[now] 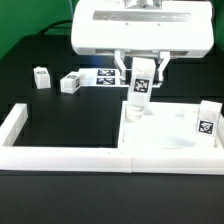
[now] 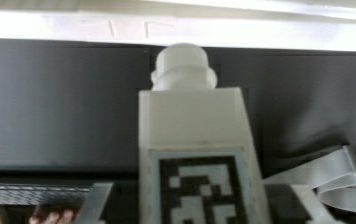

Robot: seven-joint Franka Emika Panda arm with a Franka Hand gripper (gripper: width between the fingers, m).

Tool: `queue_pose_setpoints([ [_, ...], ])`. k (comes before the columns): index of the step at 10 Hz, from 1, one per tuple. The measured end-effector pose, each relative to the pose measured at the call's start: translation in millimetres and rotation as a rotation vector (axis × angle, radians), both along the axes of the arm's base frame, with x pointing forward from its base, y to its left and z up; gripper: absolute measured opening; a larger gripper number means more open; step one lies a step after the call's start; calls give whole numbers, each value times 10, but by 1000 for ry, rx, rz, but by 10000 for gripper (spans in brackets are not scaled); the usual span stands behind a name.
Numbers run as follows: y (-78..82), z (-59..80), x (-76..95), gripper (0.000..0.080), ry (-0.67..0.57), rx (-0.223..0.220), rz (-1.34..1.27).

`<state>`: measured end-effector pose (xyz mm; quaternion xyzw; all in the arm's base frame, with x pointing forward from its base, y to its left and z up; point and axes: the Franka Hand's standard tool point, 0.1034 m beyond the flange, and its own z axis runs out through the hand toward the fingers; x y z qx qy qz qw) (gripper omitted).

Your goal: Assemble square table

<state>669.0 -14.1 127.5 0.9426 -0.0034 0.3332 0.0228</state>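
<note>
Hand gripping a leg upright above the tabletop

The hand (image 1: 141, 72) is clamping a white leg (image 1: 139, 92) with its long axis vertical and its rounded tip pointing down at the tabletop (image 1: 172, 136) directly below, near the corner on the exterior view's left. Contact is unclear.

Bright, even light, whites washed out, soft shadows, low resolution, wrist view blurred close-up.
</note>
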Motion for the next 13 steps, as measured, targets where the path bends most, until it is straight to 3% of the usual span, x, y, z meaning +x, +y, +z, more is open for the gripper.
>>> queue_pose_setpoints([
  [2,-52,2,-4,285,1,-16,13],
  [3,-257,-2,-20,285,4,-30,31],
  [4,-282,-13,-28,285,4,23,21],
  [7,-227,-43,28,285,0,123,19],
  [9,-13,-205,-19,285,-20,128,19],
  [13,75,-441,-149,285,30,134,31],
])
